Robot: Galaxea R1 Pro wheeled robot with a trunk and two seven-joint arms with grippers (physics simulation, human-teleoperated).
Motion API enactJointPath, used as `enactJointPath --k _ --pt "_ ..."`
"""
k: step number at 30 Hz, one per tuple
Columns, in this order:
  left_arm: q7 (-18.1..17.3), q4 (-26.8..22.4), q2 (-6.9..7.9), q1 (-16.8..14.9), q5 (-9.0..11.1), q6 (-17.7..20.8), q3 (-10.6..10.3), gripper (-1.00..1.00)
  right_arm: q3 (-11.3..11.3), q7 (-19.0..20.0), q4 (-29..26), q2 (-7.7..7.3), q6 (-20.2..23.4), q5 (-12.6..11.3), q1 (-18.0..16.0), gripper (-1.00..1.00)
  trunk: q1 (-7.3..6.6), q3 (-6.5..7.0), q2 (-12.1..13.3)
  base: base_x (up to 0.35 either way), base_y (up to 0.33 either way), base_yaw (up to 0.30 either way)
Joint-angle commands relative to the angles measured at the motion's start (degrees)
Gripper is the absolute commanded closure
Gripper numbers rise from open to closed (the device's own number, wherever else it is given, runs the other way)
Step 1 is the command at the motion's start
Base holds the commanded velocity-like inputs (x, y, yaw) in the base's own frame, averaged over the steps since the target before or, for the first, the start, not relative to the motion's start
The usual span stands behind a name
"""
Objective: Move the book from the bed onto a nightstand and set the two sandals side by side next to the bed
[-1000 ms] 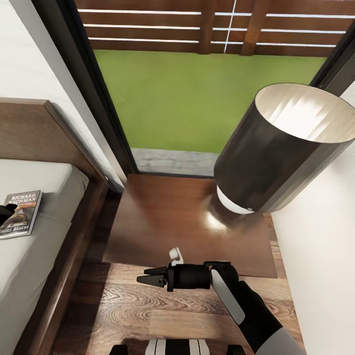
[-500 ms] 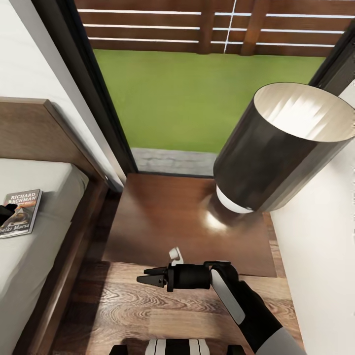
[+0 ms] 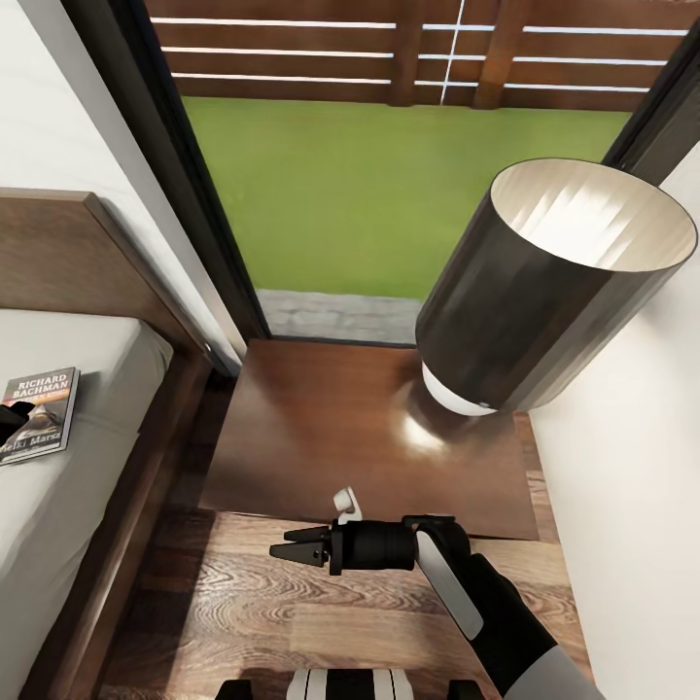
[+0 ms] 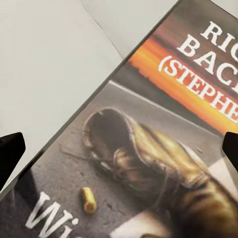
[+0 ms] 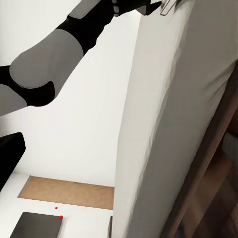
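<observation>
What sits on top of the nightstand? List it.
On the nightstand stands a lamp with a dark cylindrical shade and a white base. The shade hides the surface under it. The book lies on the bed.

Right tool (image 3: 284,543) level, prongs wide open; left tool (image 4: 119,148) spread wide.

Bright even daylight; glare spot on nightstand (image 3: 428,437); left wrist close-up slightly soft.

book (image 3: 40,414): dark paperback, orange band, flat, cover up on bed (image 3: 92,428) mattress | nightstand (image 3: 360,437): glossy red-brown, beside my bed
</observation>
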Motion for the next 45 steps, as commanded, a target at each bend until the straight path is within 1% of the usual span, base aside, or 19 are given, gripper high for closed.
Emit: enactJointPath --k 1,13,20,38,45 --pt "0.31 -0.09 -0.01 -0.02 0.6 0.32 0.06 -1.0 0.02 -0.02 0.01 0.0 0.34 -0.29 -0.03 -1.0 0.0 -0.03 -0.01 0.0 0.0 0.0" --pt "0.31 -0.09 -0.01 -0.02 0.6 0.32 0.06 -1.0 0.02 -0.03 0.01 0.0 0.34 -0.29 -0.03 -1.0 0.0 -0.03 -0.01 0.0 -0.001 0.0" --pt "0.31 -0.09 -0.01 -0.02 0.6 0.32 0.06 -1.0 0.02 -0.02 0.01 0.0 0.34 -0.29 -0.03 -1.0 0.0 -0.03 -0.01 0.0 -0.119 0.0" --pt "0.31 -0.09 -0.01 -0.02 0.6 0.32 0.06 -1.0 0.05 -0.02 0.01 0.0 0.34 -0.29 -0.03 -1.0 0.0 -0.03 -0.01 0.0 -0.004 0.0" --pt "0.31 -0.09 -0.05 -0.02 0.6 0.32 0.06 -1.0 0.03 -0.02 0.01 0.0 0.34 -0.29 -0.03 -1.0 0.0 -0.03 -0.01 -0.082 -0.072 0.0"
